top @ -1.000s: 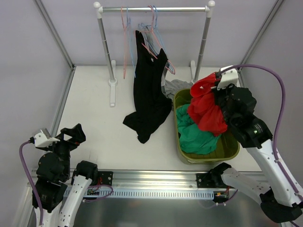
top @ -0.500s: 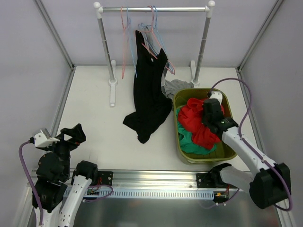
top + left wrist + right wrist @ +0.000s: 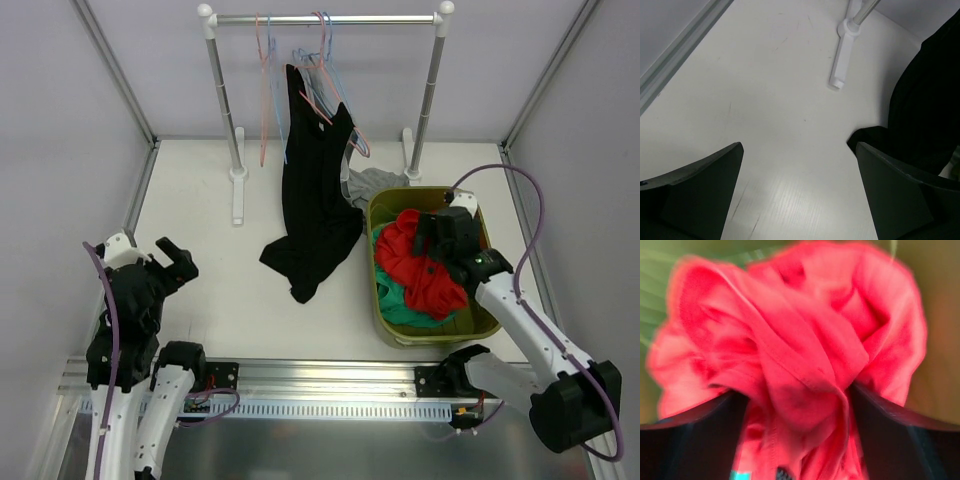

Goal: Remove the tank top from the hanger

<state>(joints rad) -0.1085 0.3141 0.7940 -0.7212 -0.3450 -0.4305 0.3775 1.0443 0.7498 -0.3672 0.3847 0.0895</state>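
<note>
Across the white surface [image 3: 200,220] inside pale walls, logging a clothes rail [image 3: 325,18] at the far edge and an olive basket [image 3: 420,338] to its near right. Finding the black tank top [image 3: 315,190] hanging on a hanger [image 3: 318,108] from that rail, draping down and toward the near edge, its lower end resting crumpled on the surface just beside the basket's left wall. Reading its long axis as running far to near: shoulders at the rail, hem leaning slightly left.

Placing the left tool [image 3: 155,268] at the near left corner, fingers [image 3: 690,195] standing wide apart, gripping nothing. Seeing the tank top ahead and to its right, well apart; only the hem and one black edge showing at the right of the left wrist view.

Placing the right tool [image 3: 432,240] low over the basket, on a red garment [image 3: 430,285] heaped over a green one [image 3: 392,262]. Seeing its fingers [image 3: 685,440] apart in the right wrist view, red cloth bulging between them, apparently not pinched.

Judging the right tool the nearer one: tank top lying to its left and a little farther off, just past the basket wall. Judging the shoulder end on the hanger as the point that matters, sitting up and leftward from the right tool, far forward and rightward from the left.
</note>
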